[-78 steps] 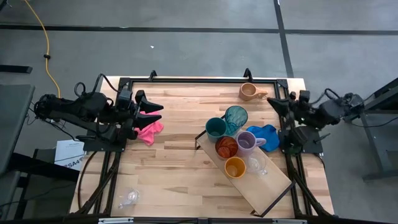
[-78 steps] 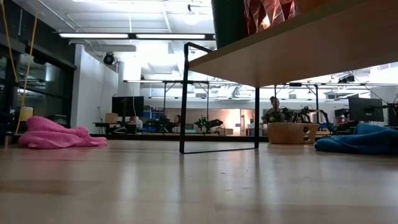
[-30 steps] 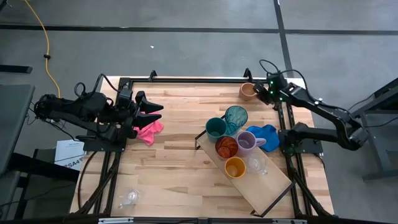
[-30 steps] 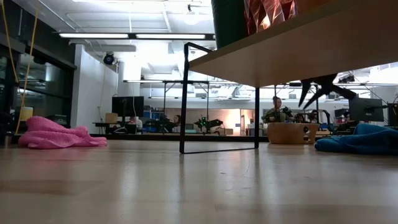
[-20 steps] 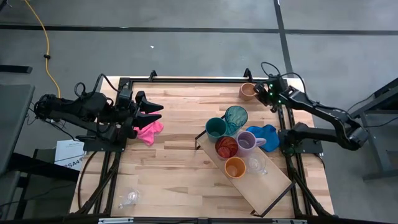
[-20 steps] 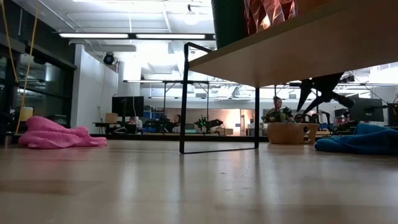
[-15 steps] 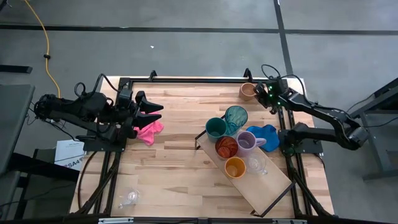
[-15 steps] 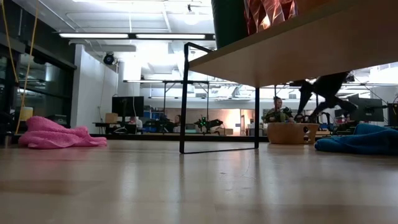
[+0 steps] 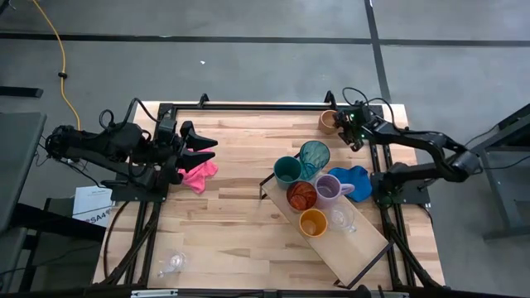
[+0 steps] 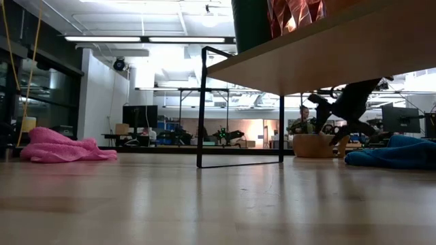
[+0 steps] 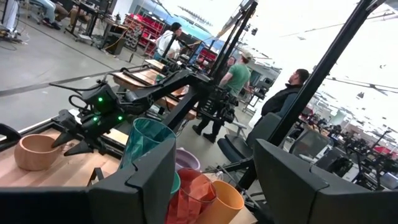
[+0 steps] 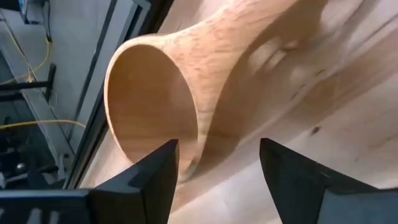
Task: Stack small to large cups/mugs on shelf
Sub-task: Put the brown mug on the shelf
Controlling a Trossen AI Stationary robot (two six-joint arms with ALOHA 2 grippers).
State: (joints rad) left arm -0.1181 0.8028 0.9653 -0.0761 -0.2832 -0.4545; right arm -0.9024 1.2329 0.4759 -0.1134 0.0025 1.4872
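A tan wooden mug (image 9: 330, 121) stands on the table near its far right corner. My right gripper (image 9: 343, 125) slants down at it, open; in the right wrist view its fingers stand on either side of the mug's near wall (image 12: 205, 118), and I see no touch. The shelf (image 9: 356, 248) lies slantwise at the right and bears a green cup (image 9: 286, 170), teal tumbler (image 9: 315, 156), orange mug (image 9: 301, 196), purple mug (image 9: 330, 189), yellow mug (image 9: 313, 223) and clear glass (image 9: 342, 218). My left gripper (image 9: 207, 149) waits open at the table's left edge.
A pink cloth (image 9: 197, 175) lies by the left gripper, and a blue cloth (image 9: 358, 181) lies between the shelf and the right edge. A clear glass (image 9: 171, 263) stands near the front left corner. People stand in the room beyond the table.
My right gripper has sunk toward the tan mug, rolled about its own line and opened partway. The mug and everything on the shelf have stayed where they were.
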